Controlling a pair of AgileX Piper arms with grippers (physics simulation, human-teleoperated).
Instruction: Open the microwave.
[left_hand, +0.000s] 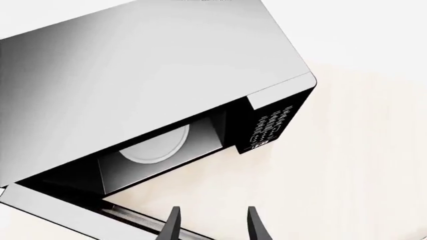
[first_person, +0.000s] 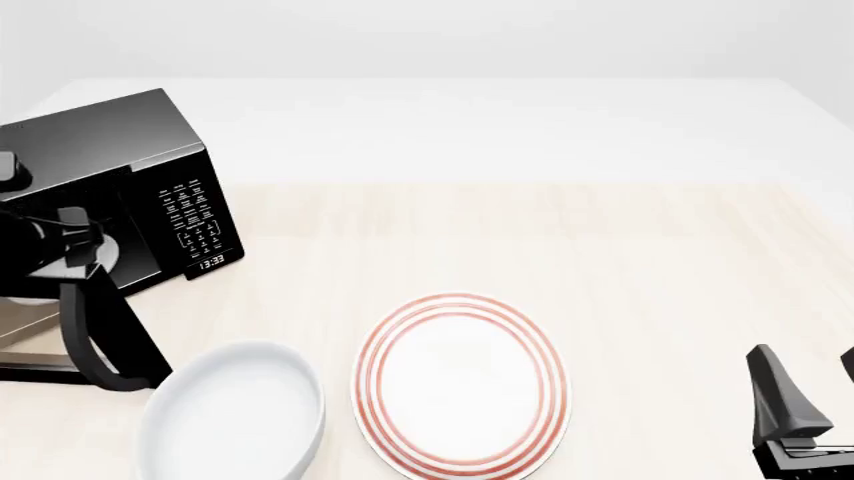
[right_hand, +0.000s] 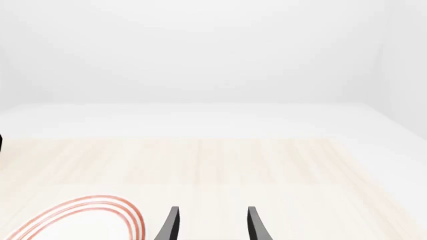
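Jaws of the left gripper (left_hand: 212, 225) stand parted and empty in the left wrist view, just short of the microwave (left_hand: 160, 85), whose door hangs open on a dark cavity with a white turntable (left_hand: 155, 146) beside the keypad (left_hand: 270, 127). From the front, that glossy black box sits at the table's (first_person: 641, 250) far left, a white bowl (first_person: 234, 415) and a red-ringed plate (first_person: 461, 380) nearer. Right wrist view: the right gripper (right_hand: 212, 225) is spread, empty, well apart from it.

My left arm (first_person: 94, 330) shows only its gripper end at the left edge of the front view. Both grippers carry matte black, tapered flat fingers (left_hand: 172, 222); right gripper (first_person: 807, 395) matches.
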